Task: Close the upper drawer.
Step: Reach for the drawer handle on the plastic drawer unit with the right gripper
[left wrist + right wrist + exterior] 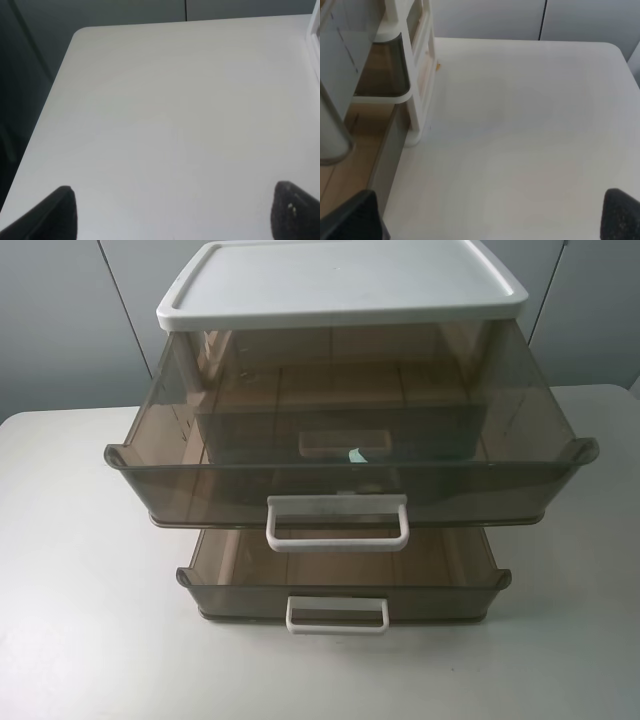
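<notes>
Upper drawer overhangs lower drawer; left hand, right hand gape (empty).

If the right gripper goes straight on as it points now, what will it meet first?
Probably the bare table: the right gripper points at it, with the drawer unit off to one side. Depth is unclear.

Bench: white, matt, rounded corners, fills the lower part of the high view. Wall: pale grey panels across the top, thin dark seams at upper left and upper right. Light: soft, even.
</notes>
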`<act>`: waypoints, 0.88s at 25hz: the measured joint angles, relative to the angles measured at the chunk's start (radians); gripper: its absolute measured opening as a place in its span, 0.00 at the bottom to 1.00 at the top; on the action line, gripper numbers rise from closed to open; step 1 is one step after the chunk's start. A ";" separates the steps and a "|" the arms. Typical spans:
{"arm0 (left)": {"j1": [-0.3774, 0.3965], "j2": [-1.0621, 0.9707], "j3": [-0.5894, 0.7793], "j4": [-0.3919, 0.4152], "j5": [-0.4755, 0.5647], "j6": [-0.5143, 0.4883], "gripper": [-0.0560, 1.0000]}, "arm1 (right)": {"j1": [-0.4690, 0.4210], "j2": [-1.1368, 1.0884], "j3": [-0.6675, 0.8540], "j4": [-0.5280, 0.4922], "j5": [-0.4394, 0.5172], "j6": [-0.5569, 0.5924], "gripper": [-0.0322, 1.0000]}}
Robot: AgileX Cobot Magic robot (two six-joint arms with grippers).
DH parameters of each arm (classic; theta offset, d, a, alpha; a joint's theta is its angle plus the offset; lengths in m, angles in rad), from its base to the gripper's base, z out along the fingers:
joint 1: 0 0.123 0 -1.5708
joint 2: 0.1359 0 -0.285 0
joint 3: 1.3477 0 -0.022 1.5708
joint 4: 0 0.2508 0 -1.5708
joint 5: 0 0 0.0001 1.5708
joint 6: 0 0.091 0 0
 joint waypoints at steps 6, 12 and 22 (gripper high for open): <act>0.000 0.000 0.000 0.000 0.000 0.000 0.76 | 0.000 0.000 0.000 0.000 0.000 0.000 0.67; 0.000 0.000 0.000 0.000 0.000 0.000 0.76 | 0.000 0.000 0.000 0.000 0.000 0.000 0.67; 0.000 0.000 0.000 0.000 0.000 0.000 0.76 | 0.000 0.000 0.000 0.002 0.000 -0.002 0.67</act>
